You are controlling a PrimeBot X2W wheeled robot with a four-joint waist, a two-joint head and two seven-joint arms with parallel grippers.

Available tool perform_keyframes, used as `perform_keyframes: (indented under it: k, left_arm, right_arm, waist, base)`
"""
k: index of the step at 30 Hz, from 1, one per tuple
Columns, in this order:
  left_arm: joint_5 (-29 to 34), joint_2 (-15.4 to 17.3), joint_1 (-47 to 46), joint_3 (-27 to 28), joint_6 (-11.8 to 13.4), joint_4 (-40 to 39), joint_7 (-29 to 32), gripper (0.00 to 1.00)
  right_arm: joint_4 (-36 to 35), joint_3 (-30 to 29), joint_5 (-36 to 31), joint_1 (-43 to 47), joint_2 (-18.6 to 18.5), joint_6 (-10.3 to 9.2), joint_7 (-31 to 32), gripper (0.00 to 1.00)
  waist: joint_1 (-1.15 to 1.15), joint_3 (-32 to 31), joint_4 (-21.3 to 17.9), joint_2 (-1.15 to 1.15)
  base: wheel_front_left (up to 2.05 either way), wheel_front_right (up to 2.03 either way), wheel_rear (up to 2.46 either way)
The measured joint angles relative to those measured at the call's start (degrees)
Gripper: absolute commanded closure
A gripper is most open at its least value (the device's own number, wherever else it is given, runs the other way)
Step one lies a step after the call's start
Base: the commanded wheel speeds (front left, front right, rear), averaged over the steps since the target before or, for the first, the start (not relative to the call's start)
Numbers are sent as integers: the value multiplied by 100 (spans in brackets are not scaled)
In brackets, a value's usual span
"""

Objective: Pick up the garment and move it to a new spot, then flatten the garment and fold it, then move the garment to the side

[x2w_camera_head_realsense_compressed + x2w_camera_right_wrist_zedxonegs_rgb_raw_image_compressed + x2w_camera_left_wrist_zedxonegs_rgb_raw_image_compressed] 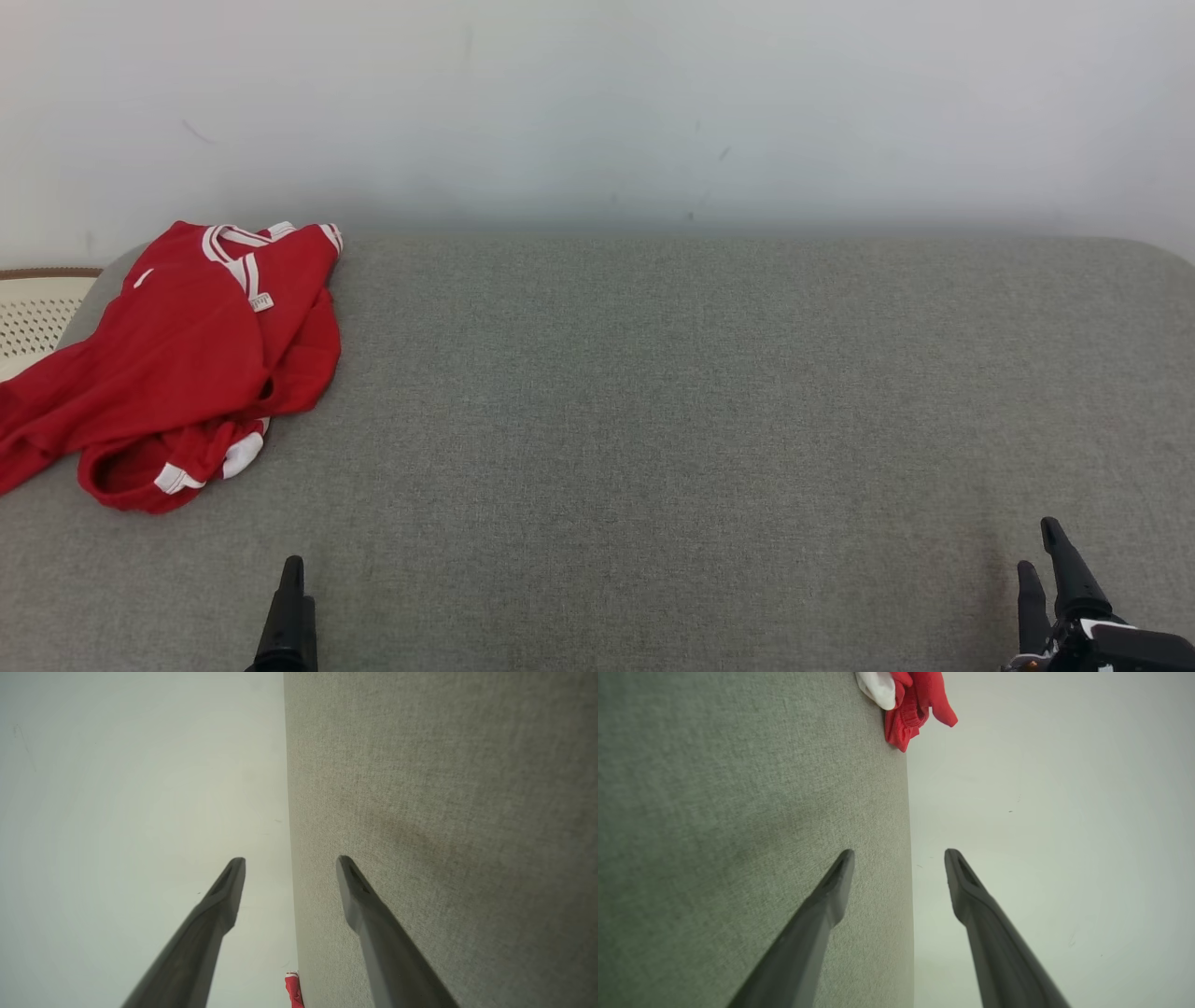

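Note:
The garment [187,355] is a red top with white trim, crumpled in a heap at the far left of the grey fabric surface [700,420]. A corner of the garment [910,704] shows at the top of the left wrist view, and a sliver of the garment [293,989] at the bottom of the right wrist view. My left gripper [291,583] rises from the bottom edge, below and to the right of the heap, apart from it. Its fingers stand open and empty in the left wrist view [899,856]. My right gripper [1044,551] is at the lower right, open and empty [290,863].
A pale wall [597,103] stands behind the grey surface. A cream perforated object with a brown rim [37,313] sits at the left edge, just beyond the garment. The surface's far right corner [1153,252] is rounded.

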Motion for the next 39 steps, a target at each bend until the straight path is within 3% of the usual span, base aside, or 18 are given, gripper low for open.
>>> perform_keyframes:
  k: [12,39]
  left_arm:
    - [1241,-1,187,-25,223,-519,-214,0]
    - [4522,21,464,-240,650,-1099,-608,0]
  right_arm:
    - [-287,369,-1074,111,-3,0,-407,0]
    - [-740,1262,-4186,316,-93,0,-1143,0]
  waist:
    - [1,-2,4,0]
    - [0,-44,20,0]
  base:
    - [0,0,0]
    - [0,0,0]
